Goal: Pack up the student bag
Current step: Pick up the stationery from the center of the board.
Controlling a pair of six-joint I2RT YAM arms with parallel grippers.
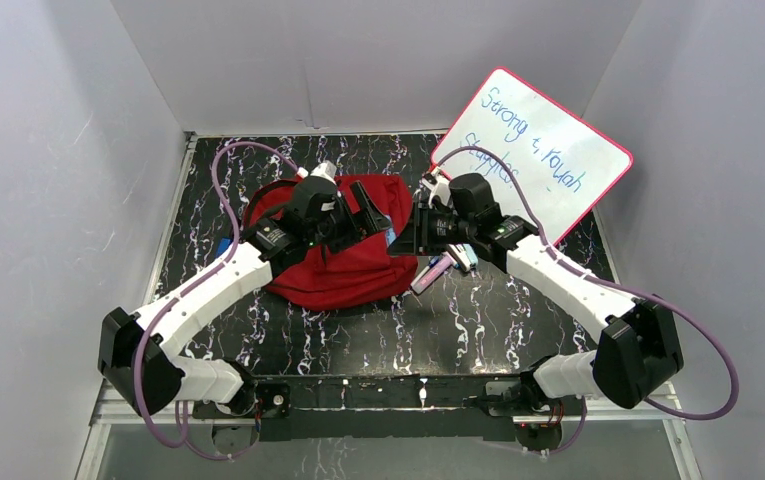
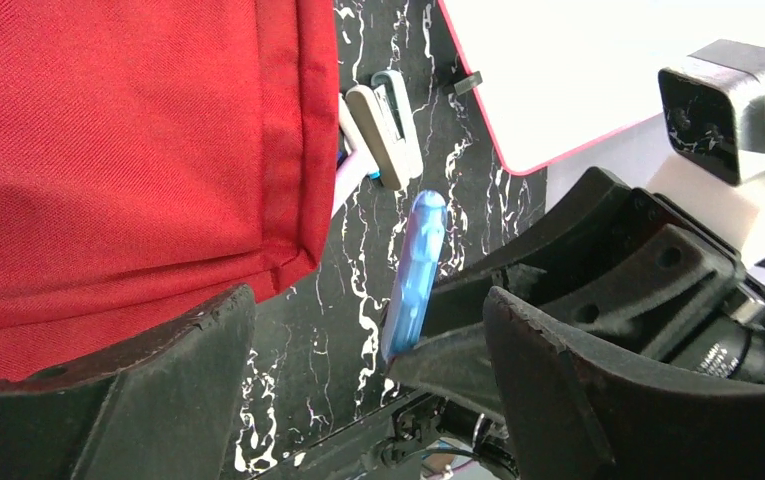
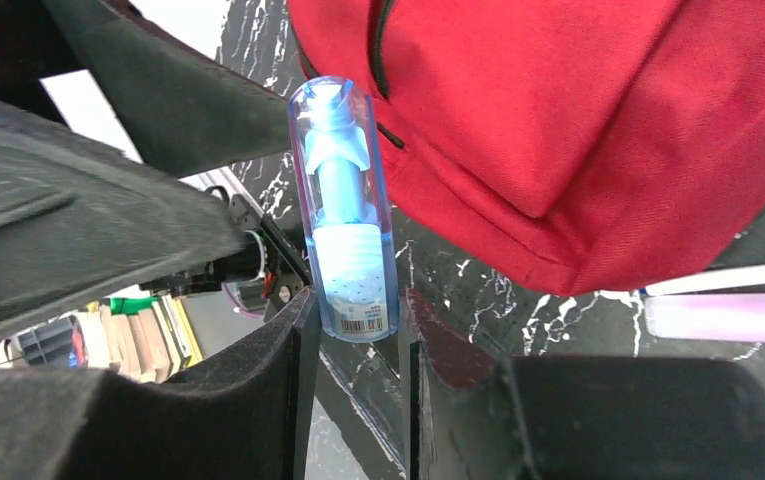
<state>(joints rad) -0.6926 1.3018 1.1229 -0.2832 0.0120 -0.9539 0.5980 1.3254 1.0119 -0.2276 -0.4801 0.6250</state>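
Two claws: left claw (image 2: 363, 300) spread wide and empty, just beside the bag's edge; right claw (image 3: 358, 318) clamped on a clear blue case (image 3: 343, 200).
Location: student bag (image 1: 348, 270) lies on the table (image 1: 478, 330) between the arms, partly under the left arm.
Handling: soft, limp fabric, probably light; likely to sag, so take hold at a seam or the zipper lip.
Hidden: the main opening is not visible; the case's contents are unclear.

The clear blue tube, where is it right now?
The tube is pinched in the robot's right hand, just beside the red student bag's right edge, above the black marbled table, near the middle of the top view.
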